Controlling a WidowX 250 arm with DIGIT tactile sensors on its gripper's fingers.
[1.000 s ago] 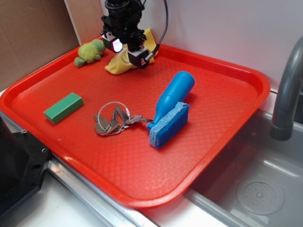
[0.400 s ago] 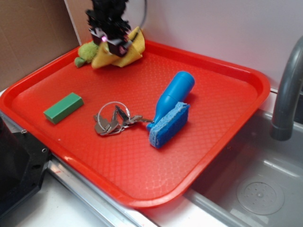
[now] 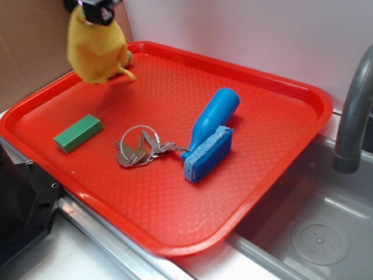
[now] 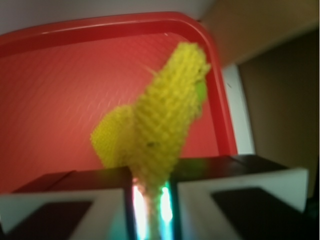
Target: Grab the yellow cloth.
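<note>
The yellow cloth (image 3: 95, 49) hangs in the air above the far left corner of the red tray (image 3: 274, 76), bunched and drooping. My gripper (image 3: 93, 4) is at the top edge of the exterior view, mostly cut off, shut on the cloth's upper end. In the wrist view the yellow cloth (image 4: 165, 120) is pinched between my two jaws, which stand close together on it, and my gripper (image 4: 150, 200) holds it over the tray's corner (image 4: 200, 30).
On the tray lie a green block (image 3: 78, 132), a bunch of keys (image 3: 139, 148), and a blue bottle (image 3: 214, 114) beside a blue sponge (image 3: 208, 153). A green plush toy (image 3: 127, 58) peeks from behind the cloth. A sink with grey faucet (image 3: 352, 111) sits right.
My gripper has risen and moved left, lifting the yellow cloth off the tray. The cloth now hangs in the air and hides most of the green plush toy.
</note>
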